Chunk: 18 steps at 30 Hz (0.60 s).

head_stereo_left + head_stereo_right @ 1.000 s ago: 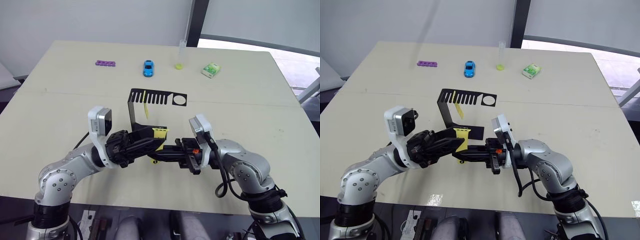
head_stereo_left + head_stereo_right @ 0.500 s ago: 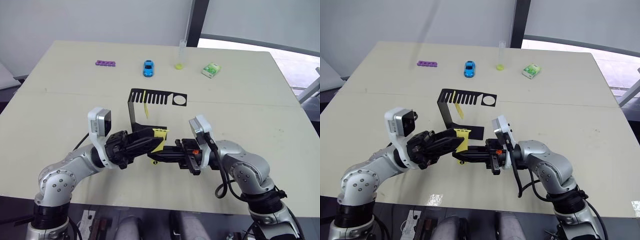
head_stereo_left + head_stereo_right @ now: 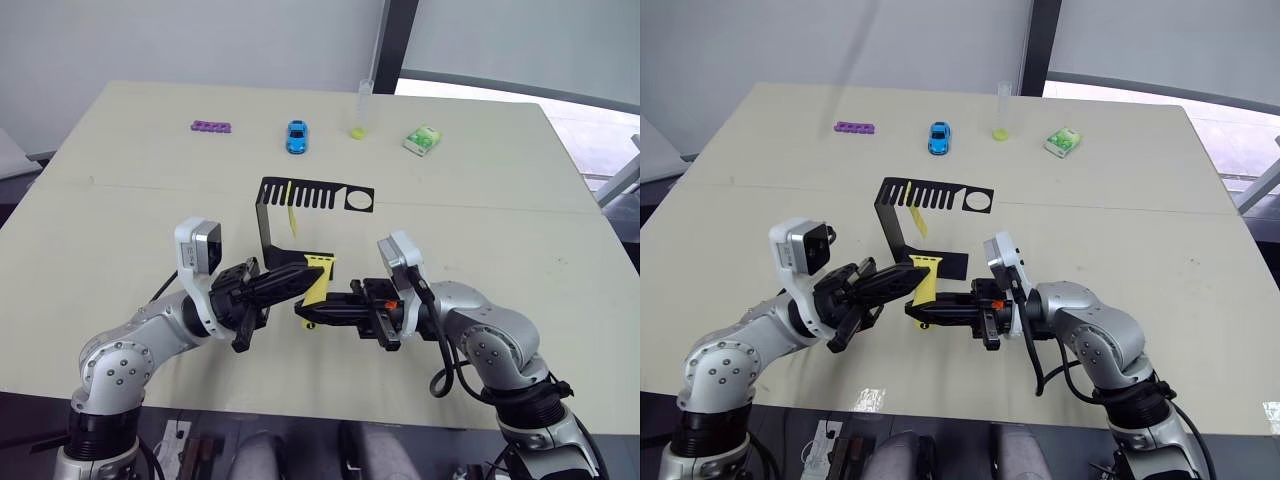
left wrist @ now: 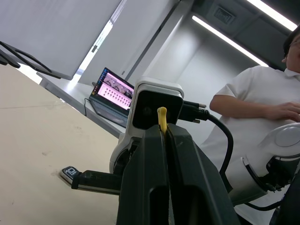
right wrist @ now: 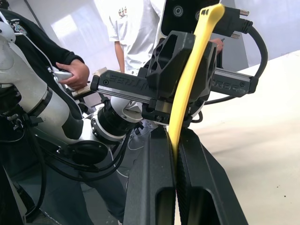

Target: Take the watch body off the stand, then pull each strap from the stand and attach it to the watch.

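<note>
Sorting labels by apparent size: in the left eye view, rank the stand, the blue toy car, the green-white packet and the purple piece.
1. the stand
2. green-white packet and purple piece, too alike to rank
3. blue toy car, slightly smaller

On the table (image 3: 120, 200) the stand (image 3: 300, 205) sits at centre, one strap (image 3: 291, 216) hanging in it, the other strap (image 3: 316, 283) at its 6 o'clock between both grippers, with block (image 3: 211, 127), car (image 3: 296, 136), tube (image 3: 361, 110) and packet (image 3: 422, 140) ranged from 11 to 1 o'clock
</note>
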Available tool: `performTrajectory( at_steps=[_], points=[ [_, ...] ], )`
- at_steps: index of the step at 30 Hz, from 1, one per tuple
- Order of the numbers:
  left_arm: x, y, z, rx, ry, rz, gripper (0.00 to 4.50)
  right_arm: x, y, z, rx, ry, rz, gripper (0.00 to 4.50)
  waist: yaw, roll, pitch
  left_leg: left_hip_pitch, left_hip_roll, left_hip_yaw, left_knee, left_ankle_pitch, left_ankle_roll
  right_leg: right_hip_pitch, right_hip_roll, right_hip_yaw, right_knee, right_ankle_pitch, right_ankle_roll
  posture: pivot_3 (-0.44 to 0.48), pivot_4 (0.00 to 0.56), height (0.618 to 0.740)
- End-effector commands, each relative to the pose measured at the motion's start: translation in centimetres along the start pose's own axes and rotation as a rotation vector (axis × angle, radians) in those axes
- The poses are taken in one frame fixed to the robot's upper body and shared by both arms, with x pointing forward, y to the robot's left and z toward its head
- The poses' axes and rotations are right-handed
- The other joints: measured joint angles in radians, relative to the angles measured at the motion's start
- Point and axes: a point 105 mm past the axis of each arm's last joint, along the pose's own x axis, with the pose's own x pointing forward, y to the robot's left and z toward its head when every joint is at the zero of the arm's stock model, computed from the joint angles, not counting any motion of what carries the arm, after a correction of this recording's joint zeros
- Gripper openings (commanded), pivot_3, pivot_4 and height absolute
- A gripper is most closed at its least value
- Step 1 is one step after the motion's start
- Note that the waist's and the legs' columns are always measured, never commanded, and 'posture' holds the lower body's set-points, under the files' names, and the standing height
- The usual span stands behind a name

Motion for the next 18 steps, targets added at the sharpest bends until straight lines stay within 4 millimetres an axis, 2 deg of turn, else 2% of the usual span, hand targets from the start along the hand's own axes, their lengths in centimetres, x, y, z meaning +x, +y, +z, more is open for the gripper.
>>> performTrajectory(
  at_steps=[1,9,12,13,15,16,18],
  points=[
    [0.3,-0.8,0.0,0.015,0.006,-0.038,0.03,0.1,0.4,0.5,-0.025,-0.017,0.019,0.0,0.0,0.0,0.0,0.0,0.0,0.0,0.0,0.0,0.0,0.0,0.0,0.0,0.0,0.0,0.0,0.0,0.15,0.74],
    [0.4,-1.0,0.3,0.037,0.011,-0.042,0.03,-0.3,0.0,0.4,-0.046,0.003,-0.012,0.0,0.0,0.0,0.0,0.0,0.0,0.0,0.0,0.0,0.0,0.0,0.0,0.0,0.0,0.0,0.0,0.0,0.15,0.74],
    [0.1,-1.2,0.9,0.059,-0.008,-0.036,0.0,-1.1,-0.3,0.3,-0.033,0.048,-0.049,0.94,0.001,0.0,0.0,0.0,0.0,0.0,0.0,0.0,0.0,0.0,0.0,0.0,0.0,0.0,0.0,0.0,0.15,0.74],
    [-0.2,-1.2,1.1,0.068,-0.016,-0.024,0.0,-1.4,-0.3,0.5,-0.042,0.051,-0.06,1.56,0.001,0.0,0.0,0.0,0.0,0.0,0.0,0.0,0.0,0.0,0.0,0.0,0.0,0.0,0.0,0.0,0.15,0.74],
    [-0.8,-1.2,1.4,0.096,-0.005,0.006,0.0,-2.4,-0.4,0.8,-0.069,0.06,-0.09,2.29,0.0,0.0,0.0,0.0,0.0,0.0,0.0,0.0,0.0,0.0,0.0,0.0,-0.001,0.0,0.0,0.0,0.15,0.74],
    [-1.3,-1.2,1.6,0.116,-0.004,0.027,0.0,-3.2,-0.4,1.1,-0.074,0.07,-0.12,2.9,0.0,0.0,0.0,0.0,0.0,0.0,-0.001,0.0,0.0,0.0,0.0,0.0,-0.001,0.0,0.0,0.0,0.15,0.74],
    [-2.3,-1.2,2.1,0.156,-0.002,0.073,0.0,-5.0,-0.7,1.4,-0.098,0.091,-0.188,3.86,0.001,0.0,0.0,0.0,0.0,0.0,-0.001,0.0,0.0,0.0,0.0,0.0,-0.001,0.0,0.0,0.0,0.15,0.74]
  ],
)
